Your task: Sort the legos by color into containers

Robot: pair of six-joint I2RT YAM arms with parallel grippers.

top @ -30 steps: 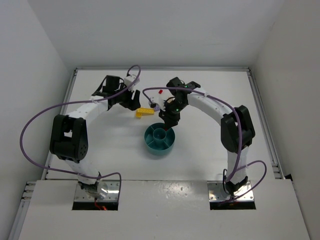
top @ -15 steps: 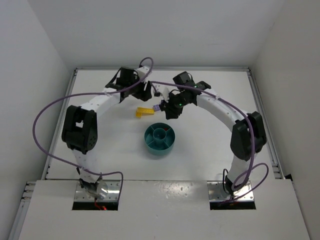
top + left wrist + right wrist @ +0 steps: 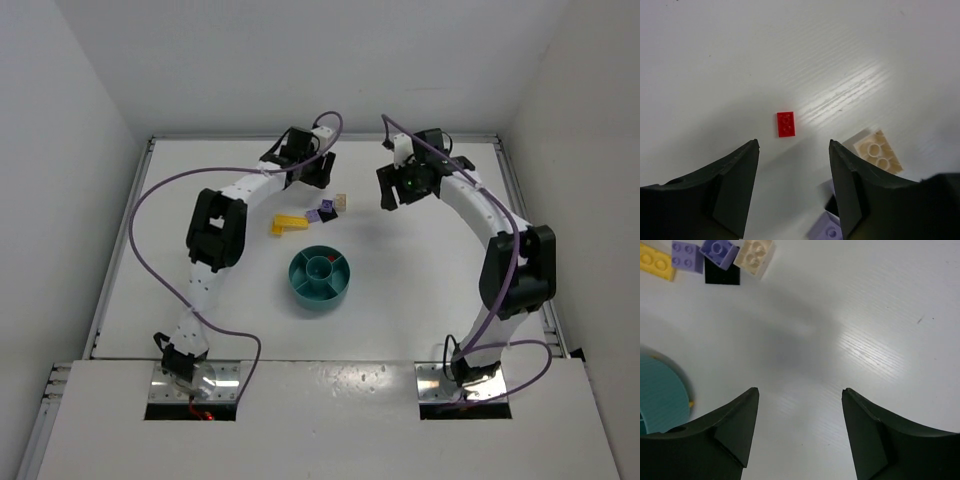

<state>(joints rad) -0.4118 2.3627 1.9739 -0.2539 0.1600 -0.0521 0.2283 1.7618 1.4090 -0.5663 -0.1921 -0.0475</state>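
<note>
Left wrist: red lego (image 3: 786, 123) flat, long axis vertical.

Both arms reached from the near edge of the table toward its far edge, bowed outward, their wrists turned in toward each other. The left arm ran up the left side and bent right at its upper link. The left gripper (image 3: 318, 172) hung near the far edge, left of middle, its jaws parted with nothing between them; in its wrist view the two dark fingers (image 3: 735, 172) pointed down at the table. The right arm arched up the right side. The right gripper (image 3: 388, 190) hovered near the far edge, right of middle, jaws apart and empty.
</note>
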